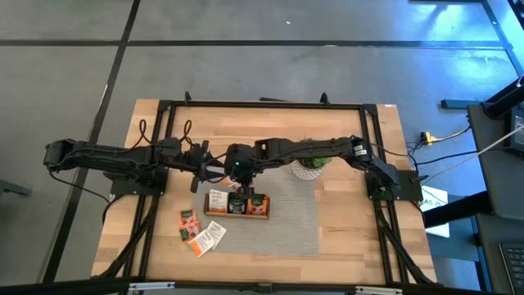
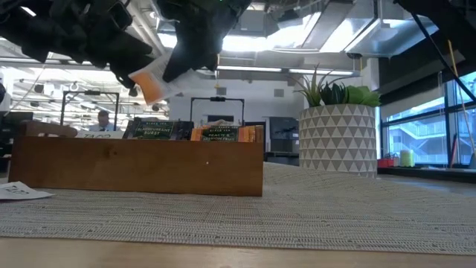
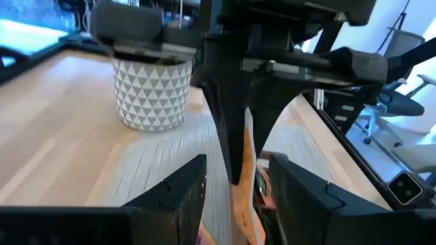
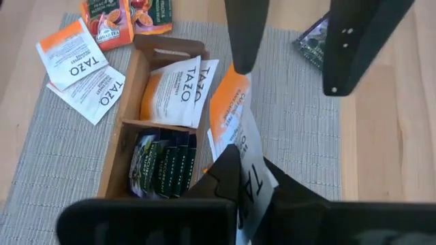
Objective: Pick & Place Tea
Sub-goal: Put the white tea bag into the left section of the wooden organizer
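My right gripper (image 4: pixel 252 163) is shut on a white-and-orange tea sachet (image 4: pixel 235 116) above the wooden tray (image 4: pixel 126 146). The tray's compartments hold white-and-orange sachets (image 4: pixel 177 88) and dark ones (image 4: pixel 167 163). My left gripper (image 3: pixel 235 167) is open and faces the right one at the tray's left end. One of its fingers (image 4: pixel 242 34) stands at the sachet's orange end, the other (image 4: pixel 354 47) well off to the side. More sachets (image 4: pixel 82 68) lie loose on the mat. My right gripper pinches the sachet's white end (image 4: pixel 248 173) between its two fingers, slanting down from above. The sachet sticks out below the fingertips, tilted, with its orange end (image 2: pixel 149 89) lowest and clear above the tray. I cannot tell whether my left gripper's finger touches the orange end.
A potted plant in a white patterned pot (image 2: pixel 337 138) stands on the mat's far right corner, behind the right arm. Red-orange sachets (image 4: pixel 109 17) and a dark one (image 4: pixel 313 37) lie on and beside the grey mat (image 4: pixel 300 102). A black frame (image 1: pixel 270 105) rims the table.
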You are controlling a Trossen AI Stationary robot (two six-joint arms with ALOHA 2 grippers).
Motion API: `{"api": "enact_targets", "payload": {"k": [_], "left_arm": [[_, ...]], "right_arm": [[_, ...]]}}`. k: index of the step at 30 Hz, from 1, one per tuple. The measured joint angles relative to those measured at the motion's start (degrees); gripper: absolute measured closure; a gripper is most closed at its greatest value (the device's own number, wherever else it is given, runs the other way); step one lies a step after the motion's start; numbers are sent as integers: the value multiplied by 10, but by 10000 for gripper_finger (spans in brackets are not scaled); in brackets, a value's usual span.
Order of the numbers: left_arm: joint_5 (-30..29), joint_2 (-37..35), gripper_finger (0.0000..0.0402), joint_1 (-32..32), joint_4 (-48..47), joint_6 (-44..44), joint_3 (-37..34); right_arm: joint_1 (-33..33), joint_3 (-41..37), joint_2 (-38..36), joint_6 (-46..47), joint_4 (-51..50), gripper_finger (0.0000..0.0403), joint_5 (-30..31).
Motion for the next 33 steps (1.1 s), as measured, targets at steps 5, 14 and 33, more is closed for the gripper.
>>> {"api": "enact_targets", "payload": {"k": [5, 14, 33], "left_arm": [[0, 0, 245, 0, 9, -8, 0], [0, 0, 245, 0, 11, -9, 0], [1, 0, 245, 0, -16, -9, 0]], "right_arm": [[-3, 0, 0, 2, 4, 391, 0], [-4, 0, 0, 9, 8, 391, 0], [-11, 0, 0, 49, 42, 391, 0]]}}
